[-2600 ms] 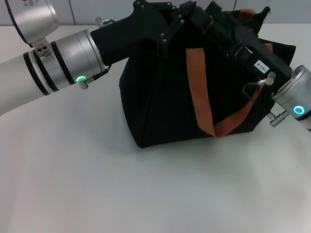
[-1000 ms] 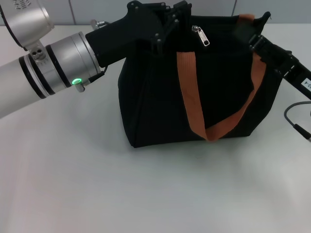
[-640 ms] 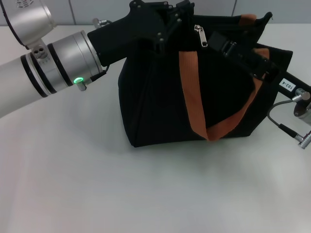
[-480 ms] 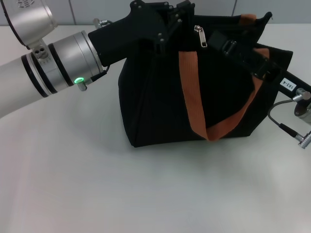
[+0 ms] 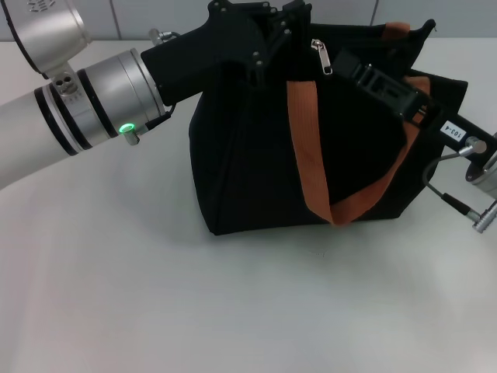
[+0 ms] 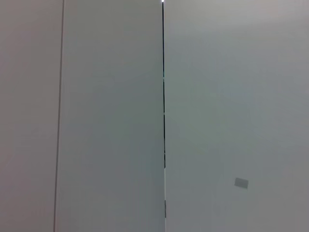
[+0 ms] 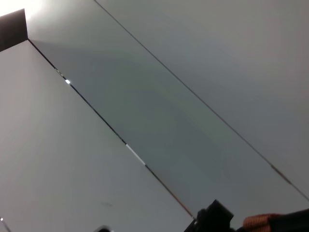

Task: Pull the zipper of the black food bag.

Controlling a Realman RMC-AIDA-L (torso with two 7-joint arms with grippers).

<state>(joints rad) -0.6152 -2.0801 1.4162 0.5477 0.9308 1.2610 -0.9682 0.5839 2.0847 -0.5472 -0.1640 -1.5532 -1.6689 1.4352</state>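
The black food bag (image 5: 256, 155) stands on the white table in the head view, with an orange-brown strap (image 5: 307, 140) hanging down its front. The silver zipper pull (image 5: 320, 56) hangs at the bag's top edge, left of middle. My left gripper (image 5: 273, 31) is clamped on the bag's top left corner. My right gripper (image 5: 347, 62) reaches in from the right across the bag's upper front and ends just right of the zipper pull, apart from it. The right wrist view shows only a bit of the strap (image 7: 260, 221).
A grey cable (image 5: 439, 190) loops from the right wrist beside the bag's right side. The white table (image 5: 233, 303) stretches in front of the bag. A tiled wall (image 5: 155, 12) runs behind it. The left wrist view shows only wall panels (image 6: 217, 96).
My right gripper left the bag's top and drew back to the right, baring the zipper pull. It has since come back left to just beside the pull. The left arm barely moved.
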